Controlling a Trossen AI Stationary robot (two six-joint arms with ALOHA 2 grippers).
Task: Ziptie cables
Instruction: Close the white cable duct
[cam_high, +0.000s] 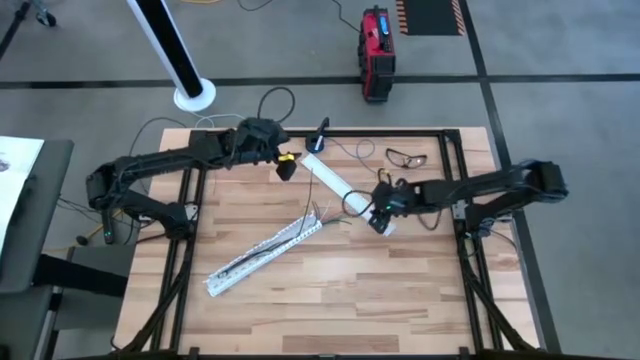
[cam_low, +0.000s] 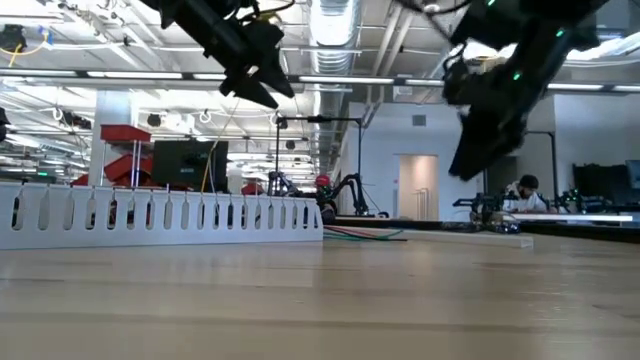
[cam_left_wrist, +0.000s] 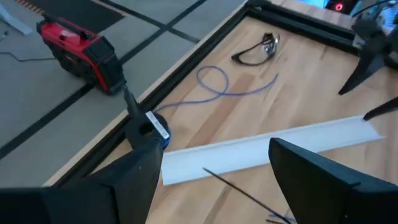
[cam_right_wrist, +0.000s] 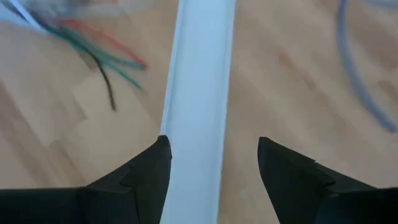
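The cables (cam_high: 328, 215) are thin red, green and dark wires (cam_right_wrist: 93, 46) lying loose on the table at the far end of a perforated white strip (cam_high: 262, 256). A plain white strip (cam_high: 340, 188) lies flat on the table, running slantwise between both arms. My right gripper (cam_high: 380, 218) hovers open over its near-right end, with its fingers (cam_right_wrist: 140, 174) on either side of the strip (cam_right_wrist: 199, 93). My left gripper (cam_high: 286, 167) is open above the strip's far end (cam_left_wrist: 249, 149). In the low view both grippers hang clear of the tabletop.
A small blue-black device (cam_left_wrist: 157, 129) with a pale looped cord (cam_left_wrist: 217, 84) sits at the table's far edge. Safety glasses (cam_high: 405, 157) lie at the far right. A red box (cam_high: 377, 50) stands on the floor beyond. Bare wood (cam_high: 400, 290) fills the near right.
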